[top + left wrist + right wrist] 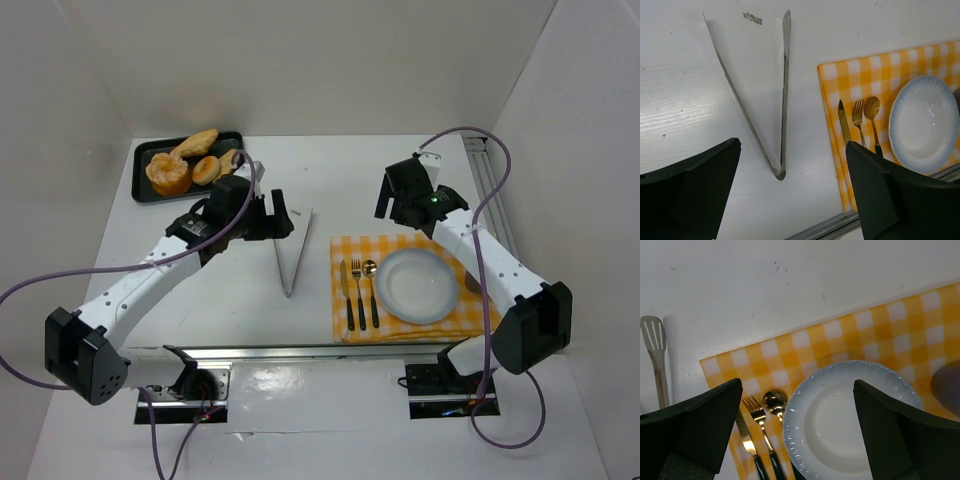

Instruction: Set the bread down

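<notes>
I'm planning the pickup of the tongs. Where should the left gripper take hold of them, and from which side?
Come straight down from above and close across both arms of the tongs, in the half nearer the hinge. They lie flat as an open V, hinge nearest the robot, so the arms are closest there and the open left gripper can probably span them.

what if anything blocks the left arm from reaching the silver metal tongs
Likely nothing, so yes: the open left gripper hovers over the silver metal tongs, which lie alone on the bare white tabletop.
</notes>
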Controlling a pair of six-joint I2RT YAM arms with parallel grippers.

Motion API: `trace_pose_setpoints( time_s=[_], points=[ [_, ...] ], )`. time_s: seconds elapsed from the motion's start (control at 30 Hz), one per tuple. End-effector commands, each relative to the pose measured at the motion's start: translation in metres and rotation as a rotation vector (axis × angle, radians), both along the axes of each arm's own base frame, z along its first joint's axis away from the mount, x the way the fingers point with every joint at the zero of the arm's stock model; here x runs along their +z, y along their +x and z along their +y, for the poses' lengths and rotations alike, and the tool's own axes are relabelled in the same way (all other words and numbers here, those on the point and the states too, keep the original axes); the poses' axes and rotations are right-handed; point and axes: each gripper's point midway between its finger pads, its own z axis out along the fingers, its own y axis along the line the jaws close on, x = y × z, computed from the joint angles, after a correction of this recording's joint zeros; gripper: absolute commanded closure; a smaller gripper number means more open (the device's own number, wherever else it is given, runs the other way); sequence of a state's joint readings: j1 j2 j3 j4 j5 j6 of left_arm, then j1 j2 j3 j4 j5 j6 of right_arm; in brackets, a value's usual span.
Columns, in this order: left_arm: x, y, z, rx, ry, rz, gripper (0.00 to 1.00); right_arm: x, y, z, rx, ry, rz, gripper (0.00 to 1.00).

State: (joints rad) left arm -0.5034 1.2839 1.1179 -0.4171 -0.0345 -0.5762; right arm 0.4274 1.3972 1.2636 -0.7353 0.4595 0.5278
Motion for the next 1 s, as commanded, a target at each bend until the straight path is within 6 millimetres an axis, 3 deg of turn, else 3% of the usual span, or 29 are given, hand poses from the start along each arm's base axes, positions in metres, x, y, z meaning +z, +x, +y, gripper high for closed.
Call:
trace_pose_setpoints(
  time_s=[0.0, 0.1, 0.23, 0.3, 0.37, 0.6, 0.77, 0.97],
  points=[
    [0.012, 0.001, 0.005, 0.018, 0.000, -0.034, 0.00, 0.015, 0.000, -0.008, -0.056, 0.019, -0.061, 0.01],
    [-0.001, -0.002, 0.003, 0.028, 0.030, 0.003, 0.00, 0.012, -0.001, -0.009, -0.056, 0.015, -0.053, 0.01],
    [-0.007, 0.009, 0.028, 0.144, 0.152, 0.016, 0.00, 0.017, 0.001, -0.013, -0.069, -0.009, -0.070, 0.01],
    [-0.006, 0.012, 0.029, 0.140, 0.171, 0.008, 0.00, 0.016, -0.002, -0.015, -0.063, -0.016, -0.067, 0.01],
    [-0.014, 0.008, 0.017, 0.105, 0.184, 0.024, 0.00, 0.012, -0.004, -0.016, -0.063, -0.017, -0.064, 0.01],
    [-0.086, -0.020, -0.032, 0.112, 0.245, 0.205, 0.00, 0.017, -0.006, -0.008, -0.011, 0.035, -0.114, 0.01],
    [-0.133, -0.045, -0.036, 0.213, 0.282, 0.329, 0.00, 0.021, -0.007, -0.016, -0.036, 0.013, -0.108, 0.01],
    [-0.160, -0.038, -0.035, 0.229, 0.323, 0.358, 0.00, 0.021, -0.008, -0.015, -0.023, 0.017, -0.114, 0.01]
  ],
)
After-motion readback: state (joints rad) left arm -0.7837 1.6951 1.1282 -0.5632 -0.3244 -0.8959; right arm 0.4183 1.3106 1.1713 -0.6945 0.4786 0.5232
